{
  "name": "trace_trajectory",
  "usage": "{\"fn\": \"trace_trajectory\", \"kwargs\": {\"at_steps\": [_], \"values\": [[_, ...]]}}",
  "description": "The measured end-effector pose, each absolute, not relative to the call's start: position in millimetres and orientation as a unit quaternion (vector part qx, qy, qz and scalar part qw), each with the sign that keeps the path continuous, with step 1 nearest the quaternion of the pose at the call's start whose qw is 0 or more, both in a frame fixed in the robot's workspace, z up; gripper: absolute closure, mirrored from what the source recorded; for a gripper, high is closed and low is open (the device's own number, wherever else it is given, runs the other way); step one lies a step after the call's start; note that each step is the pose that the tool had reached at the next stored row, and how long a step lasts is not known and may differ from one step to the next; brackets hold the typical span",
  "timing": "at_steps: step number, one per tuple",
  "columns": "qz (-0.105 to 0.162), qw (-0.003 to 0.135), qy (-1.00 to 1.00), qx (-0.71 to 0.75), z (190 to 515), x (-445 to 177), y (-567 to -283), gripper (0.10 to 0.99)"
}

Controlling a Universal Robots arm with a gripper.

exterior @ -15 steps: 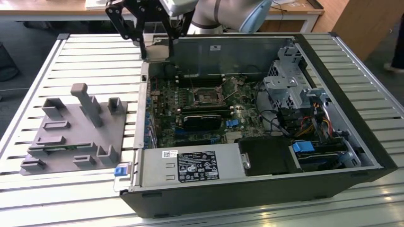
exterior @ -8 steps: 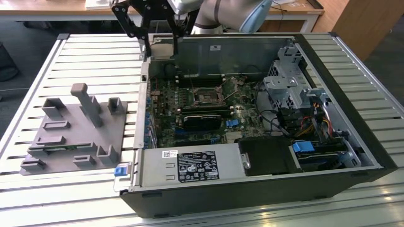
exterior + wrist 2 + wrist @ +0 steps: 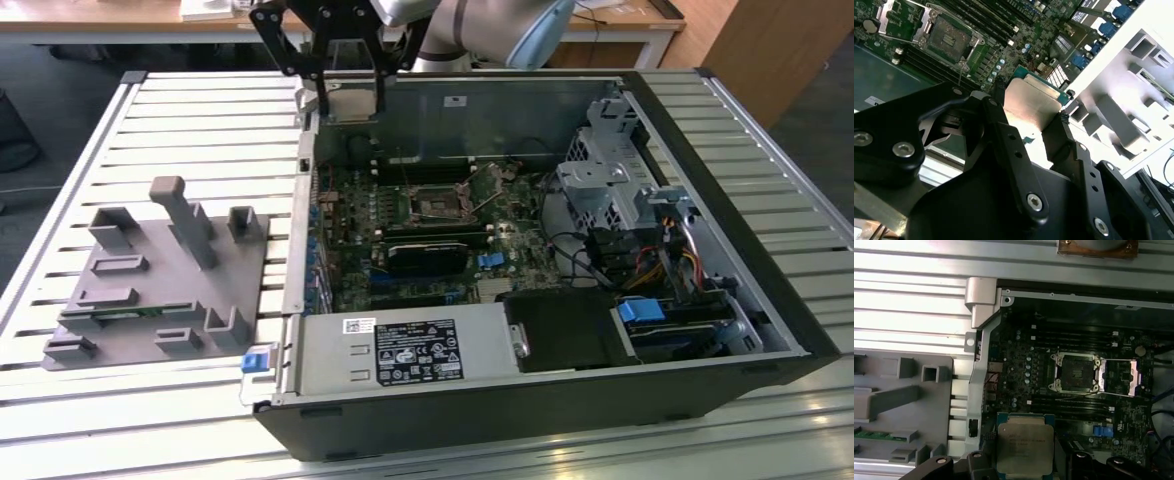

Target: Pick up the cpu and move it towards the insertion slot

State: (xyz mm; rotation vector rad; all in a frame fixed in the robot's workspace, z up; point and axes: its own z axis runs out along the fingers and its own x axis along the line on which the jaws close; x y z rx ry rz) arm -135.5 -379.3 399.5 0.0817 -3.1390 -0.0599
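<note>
Exterior view, scanned from its left to its right: a grey fixture tray (image 3: 154, 280) with upright pegs lies on the slatted metal surface (image 3: 200, 120), just beside the open computer case (image 3: 561, 400). A thin green memory stick (image 3: 874, 434) lies in one of the tray's grooves, as seen in the first wrist view. Above the case's far corner on the exterior view's left, the black gripper (image 3: 350, 100) hangs clear of the motherboard (image 3: 441, 240) with the cpu (image 3: 350, 98) between its fingers. In both wrist views the fingers are clamped on opposite edges of the cpu (image 3: 1025, 449), which is held roughly level with its silvery top facing the first wrist camera; in the second wrist view the cpu (image 3: 1035, 102) shows its pale face and green rim between the two black fingers (image 3: 1004, 140). The cpu is in the air, touching nothing but the fingers. Further toward the exterior view's right, the insertion slot (image 3: 438, 200) sits near the middle of the motherboard, well apart from the cpu. In the first wrist view the insertion slot (image 3: 1076, 372) shows a dark centre and its metal frame folded open to one side. A blue connector (image 3: 489, 259) stands near the slot, and the drive cage (image 3: 607, 190) occupies the case's side on the exterior view's right.
</note>
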Motion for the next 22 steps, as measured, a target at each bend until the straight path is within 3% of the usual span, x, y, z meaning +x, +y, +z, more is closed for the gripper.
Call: {"fn": "trace_trajectory", "kwargs": {"at_steps": [22], "values": [[-0.019, 0.000, -0.999, 0.026, 399, -115, -367, 0.541]]}}
